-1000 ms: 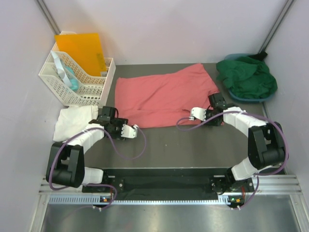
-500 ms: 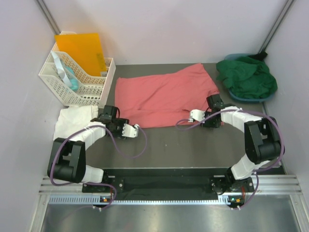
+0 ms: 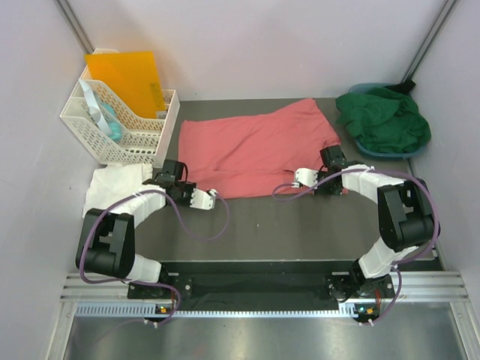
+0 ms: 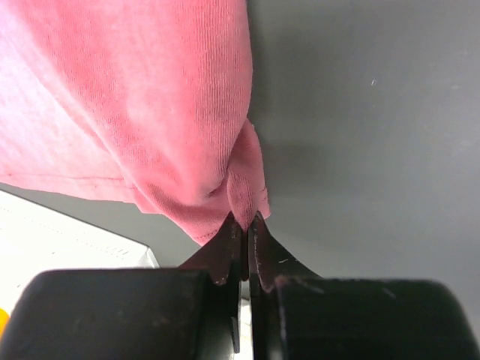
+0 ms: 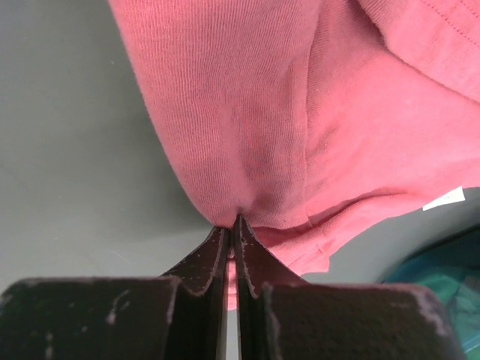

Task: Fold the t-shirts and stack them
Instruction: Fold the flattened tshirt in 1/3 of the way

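Nudged the left claw (image 4: 244,223) slightly forward and drew the right claw (image 5: 231,223) a shade inward, each pinching the near hem of the salmon-pink t-shirt (image 3: 255,150) spread on the tabletop (image 3: 300,225) just ahead of them, probably readying the first fold

— What colour was the shirt at the centre of the top view?
— The salmon-pink shirt (image 3: 251,157) was plain, with a fine rib up close. Its small label (image 5: 444,198), at the right edge of the right wrist view, was white.
— And the other shirts?
— The green shirt (image 3: 384,120) at upper right was dark and plain, the tub (image 3: 379,154) there blue. The white shirt (image 3: 112,187) at left was plain.
— The rest?
— The basket (image 3: 120,139) was white lattice, the folder (image 3: 127,75) orange, the table (image 3: 300,225) dark grey, the cables (image 3: 201,238) purple, and the left gripper (image 4: 245,225) and right gripper (image 5: 231,225) black.
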You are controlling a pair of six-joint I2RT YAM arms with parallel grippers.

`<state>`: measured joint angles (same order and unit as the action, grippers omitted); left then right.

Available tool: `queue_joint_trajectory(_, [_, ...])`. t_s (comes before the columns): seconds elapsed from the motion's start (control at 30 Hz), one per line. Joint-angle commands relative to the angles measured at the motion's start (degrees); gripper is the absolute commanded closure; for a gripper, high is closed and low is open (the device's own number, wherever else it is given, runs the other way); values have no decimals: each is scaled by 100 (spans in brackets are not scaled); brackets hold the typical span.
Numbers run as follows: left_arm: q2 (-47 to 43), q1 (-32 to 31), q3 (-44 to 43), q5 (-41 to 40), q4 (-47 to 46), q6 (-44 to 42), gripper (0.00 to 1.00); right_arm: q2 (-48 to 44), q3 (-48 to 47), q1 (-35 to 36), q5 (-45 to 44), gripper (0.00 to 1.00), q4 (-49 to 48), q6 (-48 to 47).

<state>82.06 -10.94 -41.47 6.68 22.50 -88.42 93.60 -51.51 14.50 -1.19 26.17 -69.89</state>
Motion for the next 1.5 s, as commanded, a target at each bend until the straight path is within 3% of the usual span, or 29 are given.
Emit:
queue_joint_trajectory(0.0, [12,-13,-194,-193,52,-78,100,-9,18,-70,-109,100,10,-209])
queue_joint_trajectory(0.5, [-68,-5,-397,-299,1264,-949,100,-53,-26,-545,-268,97,142,-667])
queue_joint_trajectory(0.57, [-102,-5,-484,-246,1440,-940,64,-26,-70,-545,-241,84,221,-675])
queue_joint_trajectory(0.6, [-120,-5,-519,-202,1511,-914,42,-18,-140,-554,-224,70,361,-693])
queue_joint_trajectory(0.67, [-182,-5,-642,-184,1766,-905,28,-35,-175,-545,-171,64,467,-728])
queue_joint_trajectory(0.77, [-304,-5,-809,-237,2030,-870,17,-167,-219,-545,-66,57,669,-789])
queue_joint_trajectory(0.93, [-673,4,-1152,-474,1803,-554,21,-492,-825,-545,443,54,1486,-571])
queue_joint_trajectory(1.07, [-797,4,-1162,-518,618,113,22,-615,-1737,-519,944,51,1978,-210])
queue_joint_trajectory(1.2, [-692,-13,-793,-422,-33,176,22,-300,-2144,-370,1033,54,1752,106])
queue_joint_trajectory(1.47, [-42,-57,-106,-605,-1880,527,23,360,-2101,245,849,64,1119,230])
